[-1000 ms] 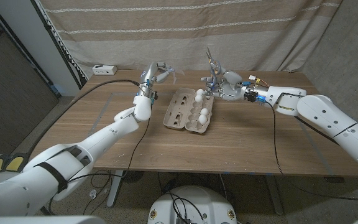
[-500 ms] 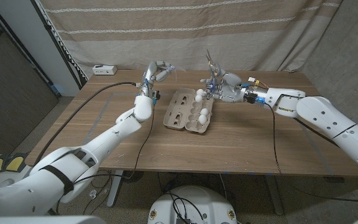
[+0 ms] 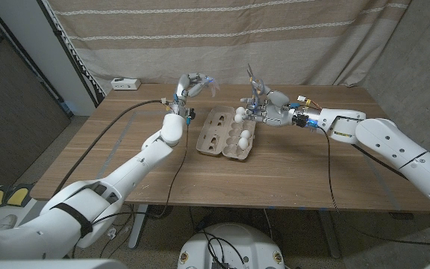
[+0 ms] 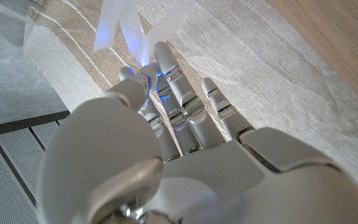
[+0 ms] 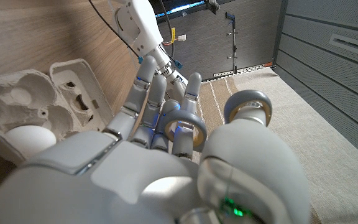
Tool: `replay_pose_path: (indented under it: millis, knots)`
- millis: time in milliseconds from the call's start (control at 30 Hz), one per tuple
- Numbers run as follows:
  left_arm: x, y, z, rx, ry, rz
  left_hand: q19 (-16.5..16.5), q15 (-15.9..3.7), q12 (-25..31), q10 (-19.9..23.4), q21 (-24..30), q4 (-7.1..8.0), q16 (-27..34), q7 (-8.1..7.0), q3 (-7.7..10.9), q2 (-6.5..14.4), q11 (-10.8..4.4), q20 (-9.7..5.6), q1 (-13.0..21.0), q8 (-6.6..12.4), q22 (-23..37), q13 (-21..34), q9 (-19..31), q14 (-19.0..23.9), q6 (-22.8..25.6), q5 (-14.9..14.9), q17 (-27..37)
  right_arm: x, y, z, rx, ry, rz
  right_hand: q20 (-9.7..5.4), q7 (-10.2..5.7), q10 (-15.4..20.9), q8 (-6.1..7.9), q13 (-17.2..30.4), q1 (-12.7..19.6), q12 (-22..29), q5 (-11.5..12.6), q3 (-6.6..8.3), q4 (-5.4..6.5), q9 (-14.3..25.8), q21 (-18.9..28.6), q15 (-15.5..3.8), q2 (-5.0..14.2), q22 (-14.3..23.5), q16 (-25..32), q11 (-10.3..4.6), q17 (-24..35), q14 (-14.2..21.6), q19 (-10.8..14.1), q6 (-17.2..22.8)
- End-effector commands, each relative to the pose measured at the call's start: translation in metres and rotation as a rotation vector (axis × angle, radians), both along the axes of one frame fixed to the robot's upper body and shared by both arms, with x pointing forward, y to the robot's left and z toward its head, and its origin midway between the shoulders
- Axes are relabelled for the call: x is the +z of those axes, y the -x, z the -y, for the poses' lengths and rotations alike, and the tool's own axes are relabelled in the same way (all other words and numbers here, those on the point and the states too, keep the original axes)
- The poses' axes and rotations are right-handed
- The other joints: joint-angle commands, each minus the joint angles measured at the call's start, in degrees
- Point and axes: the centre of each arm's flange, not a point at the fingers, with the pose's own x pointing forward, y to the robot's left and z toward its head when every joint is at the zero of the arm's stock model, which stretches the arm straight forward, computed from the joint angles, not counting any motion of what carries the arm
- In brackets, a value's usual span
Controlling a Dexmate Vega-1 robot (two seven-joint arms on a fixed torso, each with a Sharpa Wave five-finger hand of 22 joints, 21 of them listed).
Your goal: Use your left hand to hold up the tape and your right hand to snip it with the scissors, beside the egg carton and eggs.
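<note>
My left hand (image 3: 187,85) pinches the tape (image 3: 209,83) aloft near the table's far edge. My right hand (image 3: 269,108) grips the scissors (image 3: 254,81), blades up, just beside the egg carton (image 3: 226,133).

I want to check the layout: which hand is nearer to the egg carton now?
Right. The right hand holds the scissors just beside the egg carton; the left hand, raised with tape, is farther.
</note>
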Motion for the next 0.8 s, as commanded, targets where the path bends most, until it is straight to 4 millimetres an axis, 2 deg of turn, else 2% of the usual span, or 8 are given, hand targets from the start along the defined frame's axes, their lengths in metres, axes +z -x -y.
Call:
replay_pose_path:
  millis: [33,533,800]
  knots:
    - [0.005,0.003,0.01,-0.107,0.043,-0.039,0.16,-0.05,6.28,1.37,0.37,0.08,-0.1,0.44,0.27,0.44,-1.61,-7.81,0.37,0.43,0.34,14.82,0.26,-0.53,-0.02,0.31,0.04,-0.003,0.002,0.003,-0.01,-0.003,0.007,0.18,3.02,1.07,-0.13,0.22,0.42,0.45,-0.06,-0.17,-0.24,0.25,0.43,-2.14,0.36,0.2,-0.1,-0.66,0.09,0.44,-0.3,-2.4]
    - [0.003,0.02,0.007,-0.204,0.118,-0.111,0.28,-0.07,6.51,1.48,0.8,-0.17,0.25,0.71,0.14,0.4,-1.57,-7.78,0.62,0.68,0.44,14.87,-0.04,-0.38,0.09,0.18,-0.29,-0.006,0.005,0.006,0.013,-0.006,0.012,0.17,3.0,0.96,-0.36,0.26,0.26,0.45,-0.09,-0.23,-0.16,0.4,0.57,-2.07,0.37,0.17,0.03,-0.66,0.0,0.47,-0.33,-2.33]
    - [-0.002,0.024,0.012,-0.245,0.149,-0.14,0.7,-0.06,6.35,1.22,1.12,-0.09,0.21,0.89,0.15,0.45,-1.59,-7.67,0.56,0.82,0.46,14.65,0.12,-0.5,-0.07,0.15,-0.47,-0.01,0.007,0.004,0.024,-0.005,0.004,0.14,2.99,1.05,-0.5,0.22,0.38,0.45,-0.06,-0.18,-0.19,0.43,0.66,-2.17,0.5,0.15,0.07,-0.57,0.1,0.51,-0.32,-2.27]
